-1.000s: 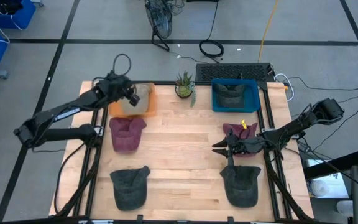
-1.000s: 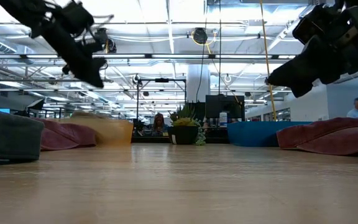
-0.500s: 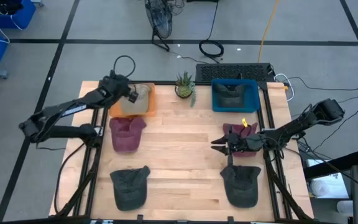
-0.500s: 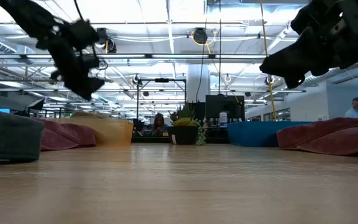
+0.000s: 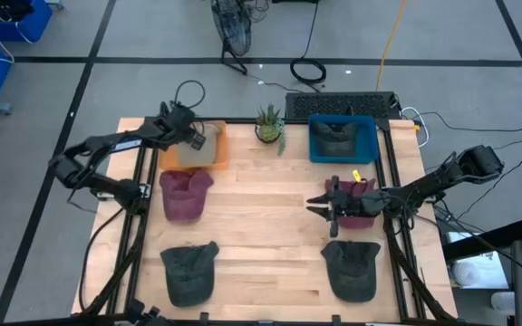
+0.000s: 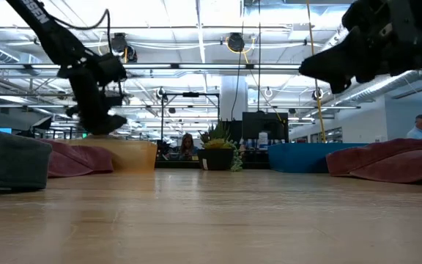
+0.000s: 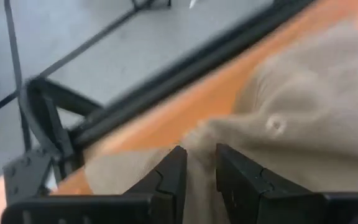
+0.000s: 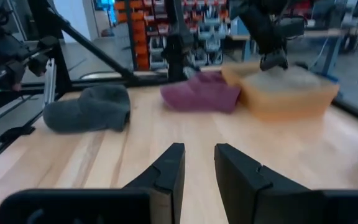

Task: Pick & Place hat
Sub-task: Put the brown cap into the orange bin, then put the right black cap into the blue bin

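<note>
A tan hat (image 5: 203,150) lies in the orange bin (image 5: 166,159) at the far left of the table. My left gripper (image 7: 201,155) is partly open and low over the hat's crown (image 7: 316,106), at the bin's top edge in the low view (image 6: 97,126). My right gripper (image 5: 314,206) is partly open and hangs above bare table, just left of a maroon hat (image 5: 356,194) that lies flat on the right side. In its wrist view (image 8: 197,152) it points across the table toward the orange bin (image 8: 284,102). My left gripper comes at the tan hat from above, slanting down into the bin. A ridge of cloth (image 7: 199,132) rises right at its fingertips. Whether the partly open fingers touch or pinch it, I cannot tell. The hat rests in the bin.
A second maroon hat (image 5: 184,195) lies left of centre. Two dark grey hats (image 5: 188,270) (image 5: 350,269) lie near the near edge. A blue bin (image 5: 315,150) holding a dark hat and a potted plant (image 5: 268,125) stand at the far edge. Bare wood shows mid-table.
My left gripper has come down toward the orange bin until it is at the tan hat, while that arm's elbow has swung toward the far edge. My right gripper has risen a little and drifted toward the far edge beside the maroon hat.
</note>
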Tool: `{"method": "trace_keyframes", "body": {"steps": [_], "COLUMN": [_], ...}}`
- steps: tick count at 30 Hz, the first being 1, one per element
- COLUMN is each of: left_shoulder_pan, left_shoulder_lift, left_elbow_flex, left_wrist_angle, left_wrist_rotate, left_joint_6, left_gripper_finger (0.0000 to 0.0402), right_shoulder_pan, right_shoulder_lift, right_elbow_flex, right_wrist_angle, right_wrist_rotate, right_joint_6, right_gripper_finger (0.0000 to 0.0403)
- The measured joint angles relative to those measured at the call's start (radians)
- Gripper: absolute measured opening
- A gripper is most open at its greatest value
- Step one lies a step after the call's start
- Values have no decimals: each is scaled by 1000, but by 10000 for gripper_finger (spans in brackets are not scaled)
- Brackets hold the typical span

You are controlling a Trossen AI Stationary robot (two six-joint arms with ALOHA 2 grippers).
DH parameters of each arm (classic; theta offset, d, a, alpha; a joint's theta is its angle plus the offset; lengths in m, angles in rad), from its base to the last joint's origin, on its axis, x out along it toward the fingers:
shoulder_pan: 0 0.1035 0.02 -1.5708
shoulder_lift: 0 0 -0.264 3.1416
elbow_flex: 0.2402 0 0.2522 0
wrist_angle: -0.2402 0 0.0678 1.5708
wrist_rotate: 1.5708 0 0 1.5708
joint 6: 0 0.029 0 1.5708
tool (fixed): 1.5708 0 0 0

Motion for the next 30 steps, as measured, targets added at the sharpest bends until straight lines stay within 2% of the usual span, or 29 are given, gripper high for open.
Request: {"method": "trace_keyframes", "body": {"steps": [7, 9, 12, 14, 17, 22, 24, 26, 30], "left_shoulder_pan": [-35, -56, -95, -127, -191, -284, -296, -301, -297], "left_shoulder_lift": [-153, -206, -295, -346, -395, -407, -404, -395, -390], "left_elbow_flex": [24, 26, 26, 26, 26, 26, 26, 26, 27], "left_wrist_angle": [-12, -11, 31, 104, 248, 481, 563, 619, 599], "left_wrist_rotate": [69, 76, 180, 313, 521, 728, 777, 794, 795], "left_joint_6": [4, 3, -5, -5, -4, 86, 109, 107, 102], "left_gripper_finger": [92, 92, 92, 92, 92, 92, 92, 92, 92], "right_shoulder_pan": [0, -1, -14, -26, -43, -75, -98, -130, -179], "right_shoulder_lift": [-1, -2, -9, -31, -73, -100, -100, -95, -95], "right_elbow_flex": [0, 0, 2, 35, 149, 441, 562, 658, 736], "right_wrist_angle": [117, 121, 40, -106, -420, -1031, -1279, -1487, -1742], "right_wrist_rotate": [7, 46, 82, 79, 78, 74, 59, -20, -174], "right_joint_6": [-136, -130, -95, -63, -12, 42, 84, 147, 280], "right_gripper_finger": [77, 77, 77, 77, 77, 77, 77, 77, 78]}}
